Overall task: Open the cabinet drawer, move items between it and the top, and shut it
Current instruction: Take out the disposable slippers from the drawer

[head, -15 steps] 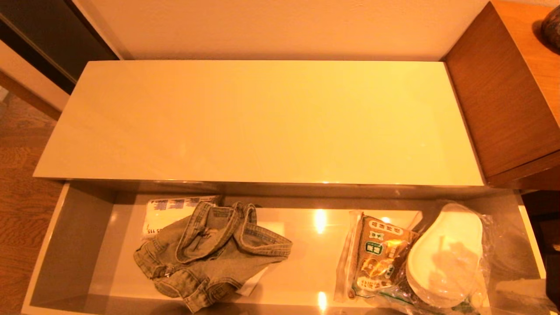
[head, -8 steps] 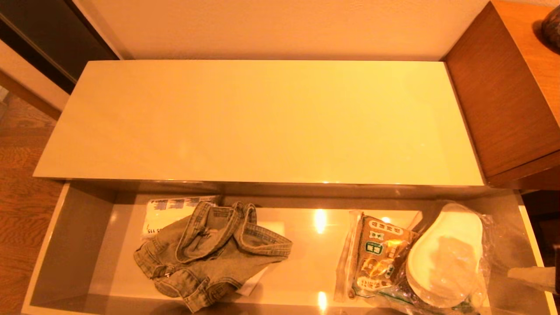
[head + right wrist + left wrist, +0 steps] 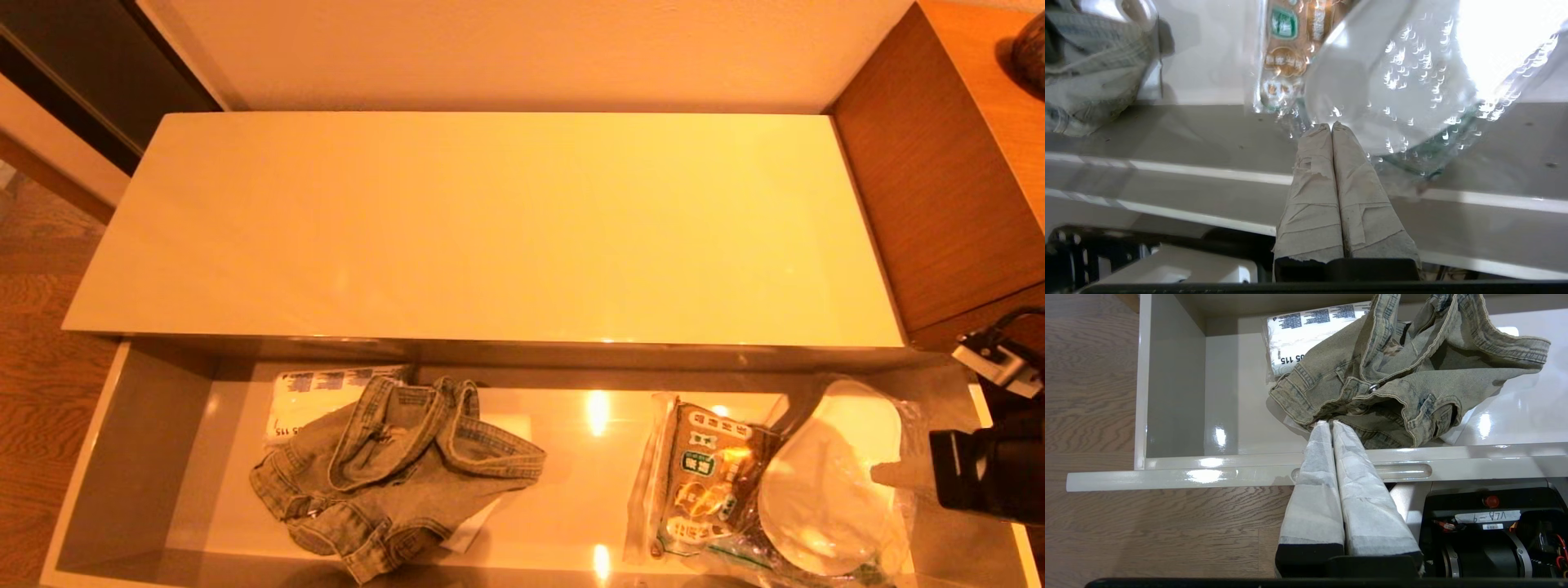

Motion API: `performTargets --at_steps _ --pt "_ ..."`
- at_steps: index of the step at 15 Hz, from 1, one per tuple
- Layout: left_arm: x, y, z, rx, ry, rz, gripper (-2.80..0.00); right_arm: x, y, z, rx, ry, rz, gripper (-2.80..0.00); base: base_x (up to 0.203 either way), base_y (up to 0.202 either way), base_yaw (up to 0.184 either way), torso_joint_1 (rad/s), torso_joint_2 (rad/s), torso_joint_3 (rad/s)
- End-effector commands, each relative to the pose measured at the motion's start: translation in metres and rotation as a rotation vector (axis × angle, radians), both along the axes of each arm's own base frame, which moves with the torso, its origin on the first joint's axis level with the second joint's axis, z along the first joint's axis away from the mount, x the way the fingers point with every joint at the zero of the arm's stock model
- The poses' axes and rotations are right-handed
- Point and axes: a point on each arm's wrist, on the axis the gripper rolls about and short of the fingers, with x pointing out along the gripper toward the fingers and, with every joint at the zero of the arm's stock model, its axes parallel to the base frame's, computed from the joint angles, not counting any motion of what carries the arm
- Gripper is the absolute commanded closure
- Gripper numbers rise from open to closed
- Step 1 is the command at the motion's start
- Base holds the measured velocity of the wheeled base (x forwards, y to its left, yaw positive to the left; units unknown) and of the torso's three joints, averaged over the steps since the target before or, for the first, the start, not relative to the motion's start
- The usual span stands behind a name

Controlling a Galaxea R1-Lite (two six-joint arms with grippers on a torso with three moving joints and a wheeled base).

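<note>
Crosswise, slippers (image 3: 824, 482) lie toes toward the cabinet (image 3: 490, 229); right tool (image 3: 880, 473) closed, empty.

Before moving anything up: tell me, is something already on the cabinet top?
No, the glossy cabinet top is bare; the denim garment lies in the open drawer.

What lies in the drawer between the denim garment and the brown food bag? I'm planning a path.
Nothing: the head view shows only bare glossy drawer floor between the denim garment and the brown food bag.
</note>
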Motion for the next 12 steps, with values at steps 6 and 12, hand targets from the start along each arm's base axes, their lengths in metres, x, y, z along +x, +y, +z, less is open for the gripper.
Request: performTargets --at_steps 6,12 --pt "0.000 0.000 0.000 0.003 0.000 -0.002 0.00 0.000 0.022 -0.028 -0.036 0.163 0.112 0.00 0.000 0.000 0.000 0.000 0.00 0.000" --pt "0.000 0.000 0.000 0.005 -0.002 -0.002 0.00 0.012 0.024 -0.059 -0.055 0.187 0.058 0.00 0.000 0.000 0.000 0.000 0.00 0.000"
